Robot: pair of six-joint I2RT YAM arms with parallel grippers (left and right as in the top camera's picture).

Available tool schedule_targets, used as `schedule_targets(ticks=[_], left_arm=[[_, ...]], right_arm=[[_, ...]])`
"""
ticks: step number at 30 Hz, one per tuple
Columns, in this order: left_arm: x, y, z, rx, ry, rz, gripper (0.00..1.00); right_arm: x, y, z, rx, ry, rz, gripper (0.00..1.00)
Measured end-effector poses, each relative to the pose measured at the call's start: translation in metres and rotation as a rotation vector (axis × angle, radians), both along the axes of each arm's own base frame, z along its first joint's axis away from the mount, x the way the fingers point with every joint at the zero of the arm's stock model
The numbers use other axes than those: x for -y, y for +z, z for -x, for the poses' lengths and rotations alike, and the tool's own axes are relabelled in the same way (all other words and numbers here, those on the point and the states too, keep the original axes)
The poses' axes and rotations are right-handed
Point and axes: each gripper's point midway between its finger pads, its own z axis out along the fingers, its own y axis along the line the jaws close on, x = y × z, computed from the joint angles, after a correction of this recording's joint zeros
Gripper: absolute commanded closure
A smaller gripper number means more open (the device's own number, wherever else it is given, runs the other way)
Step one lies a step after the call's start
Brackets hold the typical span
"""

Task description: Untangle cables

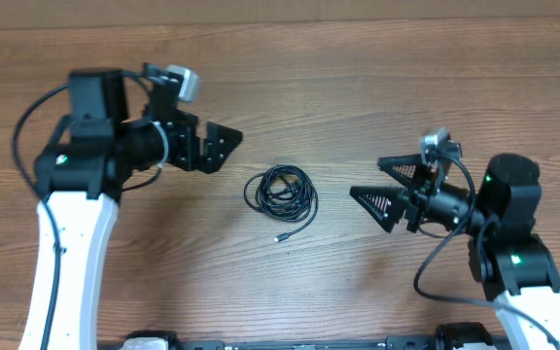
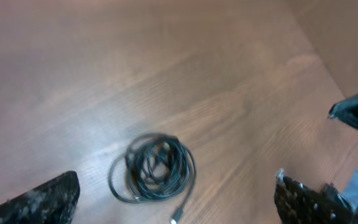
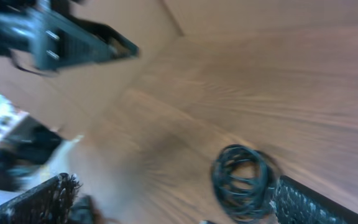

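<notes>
overhead, worktop: brown wood-grain worktop (image 1: 377, 78) under both arms.
overhead, cables: thin black cables (image 1: 281, 192) wound into one small coil near the middle of the worktop, between the two claws and touching neither. One loose end with a small plug (image 1: 278, 239) trails out on the near side.
overhead, left claw: left claw (image 1: 224, 151) spread, nothing between its fingers. It sits up and to the left of the coil, apart from it.
overhead, right claw: right claw (image 1: 367, 177) spread wide and empty, to the right of the coil, tips pointing towards it, apart from it.
left wrist, cables: the coil lies flat, low in the frame and slightly blurred, with the plug end at the bottom.
left wrist, fingers: the fingers (image 2: 42, 202) stand far apart in the bottom corners, pinching nothing.
right wrist, cables: the picture is blurred. The coil lies low and right of centre, close beside one finger (image 3: 316, 205), and no contact can be made out.
right wrist, fingers: set wide at the bottom corners, nothing held.
</notes>
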Motion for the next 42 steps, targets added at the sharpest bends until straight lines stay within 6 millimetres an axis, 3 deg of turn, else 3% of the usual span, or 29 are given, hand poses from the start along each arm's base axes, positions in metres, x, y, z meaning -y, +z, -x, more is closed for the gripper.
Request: schedule_targets(ticks=[4, 8, 14, 21, 24, 26, 31, 38, 42], left_arm=[[0.005, -0.037, -0.002, -0.146, 0.031, -0.055, 0.00], [0.001, -0.059, -0.008, -0.218, 0.085, -0.111, 0.00], [0.006, -0.102, -0.012, -0.341, 0.118, -0.205, 0.01], [0.032, -0.139, -0.015, -0.414, 0.069, -0.242, 0.00], [0.042, -0.148, -0.016, -0.445, 0.068, -0.222, 0.14], [0.045, -0.154, -0.016, -0.471, 0.070, -0.218, 0.16], [0.050, -0.180, -0.017, -0.547, 0.085, -0.220, 0.39], [0.053, -0.218, -0.017, -0.628, 0.082, -0.243, 0.38], [0.054, -0.221, -0.020, -0.622, 0.078, -0.242, 0.49]], right_arm=[[-0.003, -0.014, -0.009, -0.148, -0.003, -0.049, 0.00], [0.002, -0.024, -0.018, -0.304, -0.066, -0.046, 0.00], [0.005, -0.040, -0.030, -0.545, -0.168, 0.069, 0.00], [-0.012, -0.085, -0.046, -0.637, -0.188, 0.218, 0.00], [-0.018, -0.103, -0.058, -0.661, -0.190, 0.234, 0.00], [-0.022, -0.114, -0.062, -0.689, -0.190, 0.236, 0.00], [-0.035, -0.135, -0.061, -0.760, -0.174, 0.249, 0.00], [-0.041, -0.139, -0.059, -0.775, -0.164, 0.253, 0.00], [-0.042, -0.139, -0.060, -0.767, -0.164, 0.250, 0.00]])
